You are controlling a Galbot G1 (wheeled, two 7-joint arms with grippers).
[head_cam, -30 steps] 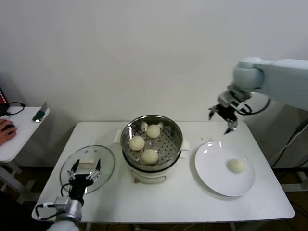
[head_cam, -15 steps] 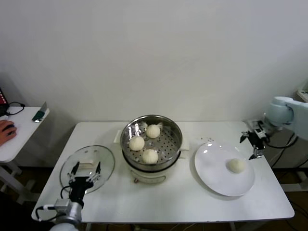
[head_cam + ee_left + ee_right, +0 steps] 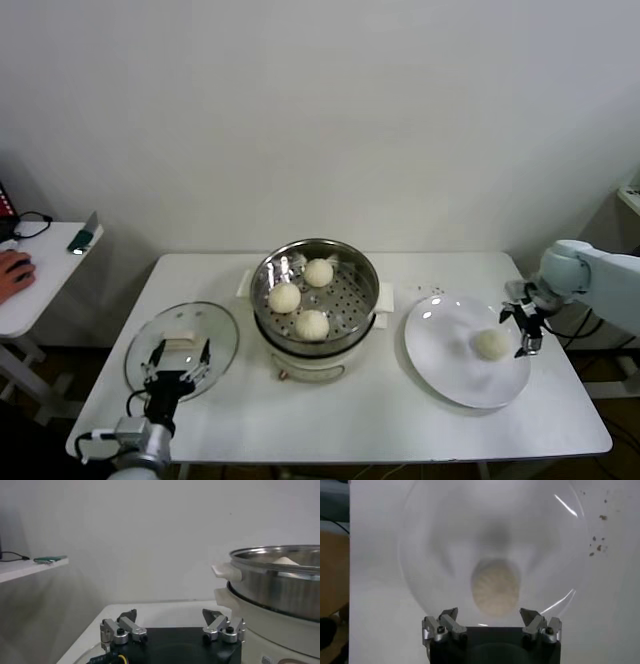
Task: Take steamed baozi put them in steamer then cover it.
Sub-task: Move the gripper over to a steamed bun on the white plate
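The step in hand looks like picking up the last steamed baozi (image 3: 491, 343), which sits alone on the white plate (image 3: 445, 345) at the lower right. The right end effector (image 3: 523, 327) hangs just beside it, wide open and holding nothing. Next it needs to drop down around the bun and squeeze gently. Three buns already sit in the steamer (image 3: 315, 295) in the middle of the tabletop (image 3: 380, 420). The left end effector (image 3: 177, 362) waits open over the one glass lid (image 3: 180, 348), lower left.
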